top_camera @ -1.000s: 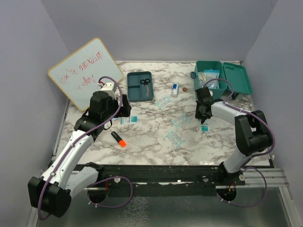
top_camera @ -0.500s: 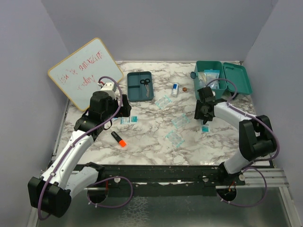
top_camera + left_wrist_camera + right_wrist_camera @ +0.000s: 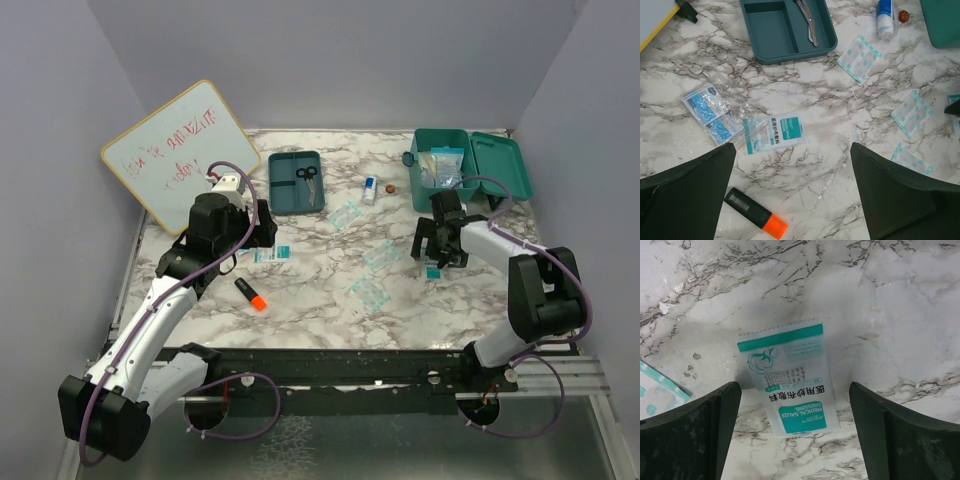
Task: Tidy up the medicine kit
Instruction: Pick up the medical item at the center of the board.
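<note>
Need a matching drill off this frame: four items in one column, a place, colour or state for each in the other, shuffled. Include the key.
Column one
1. scissors
2. medicine kit
3. gauze packet
4. marker

Column two
A. black body, orange cap
B. lying flat between the fingers of the open right gripper
C. in the divided tray
D. lid open

Pairs: 1-C, 2-D, 3-B, 4-A
</note>
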Controlling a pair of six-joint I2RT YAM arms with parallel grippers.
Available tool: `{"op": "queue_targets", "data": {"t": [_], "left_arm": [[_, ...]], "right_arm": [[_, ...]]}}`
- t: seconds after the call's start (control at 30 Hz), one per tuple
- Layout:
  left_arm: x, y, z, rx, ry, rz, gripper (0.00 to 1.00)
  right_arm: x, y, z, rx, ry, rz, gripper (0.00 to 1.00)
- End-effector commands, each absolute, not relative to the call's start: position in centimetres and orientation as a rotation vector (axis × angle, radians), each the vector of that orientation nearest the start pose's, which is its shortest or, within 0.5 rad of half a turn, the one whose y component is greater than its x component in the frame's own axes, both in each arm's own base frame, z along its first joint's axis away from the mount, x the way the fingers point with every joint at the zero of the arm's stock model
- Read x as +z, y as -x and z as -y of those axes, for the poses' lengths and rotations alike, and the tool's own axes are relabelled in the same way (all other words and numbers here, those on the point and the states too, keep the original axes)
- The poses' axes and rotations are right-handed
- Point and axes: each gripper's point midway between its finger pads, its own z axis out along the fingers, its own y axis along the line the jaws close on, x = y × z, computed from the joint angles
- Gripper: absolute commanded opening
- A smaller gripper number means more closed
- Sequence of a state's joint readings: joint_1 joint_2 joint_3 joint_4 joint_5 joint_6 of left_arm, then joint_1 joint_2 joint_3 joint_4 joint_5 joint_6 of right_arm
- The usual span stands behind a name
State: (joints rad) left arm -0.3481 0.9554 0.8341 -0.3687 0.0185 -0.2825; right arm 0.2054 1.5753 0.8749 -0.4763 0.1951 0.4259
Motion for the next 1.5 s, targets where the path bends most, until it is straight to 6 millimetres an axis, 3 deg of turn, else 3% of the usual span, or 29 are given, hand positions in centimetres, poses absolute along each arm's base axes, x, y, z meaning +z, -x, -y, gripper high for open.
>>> {"op": "queue_targets", "data": {"t": [0.0, 0.33, 0.6, 0.9, 1.47], "left_arm": [[21.1, -29.2, 12.5, -0.424, -0.102, -2.071, 0.99], [21.0, -29.2, 12.6, -0.426, -0.101, -2.078, 0.99], [20.8, -29.3, 12.7, -0.429, -0.101, -2.084, 0.99], [20.6, -29.4, 12.7, -0.429, -0.1, -2.091, 0.99], [20.3, -29.6, 12.3, -0.405, -0.086, -2.09, 0.99]], "right_arm": [[2.0, -29.8, -5.2, -0.029, -0.342, -2.703, 0.95], [0.8, -29.4, -5.6, -0.006, -0.303, -2.743, 0.88], [1.0, -29.4, -5.0, -0.047, -0.301, -2.735, 0.72], [1.1, -29.6, -5.0, -0.048, -0.295, -2.73, 0.6], [3.4, -29.9, -6.2, 0.069, -0.238, -2.668, 0.49]]}}
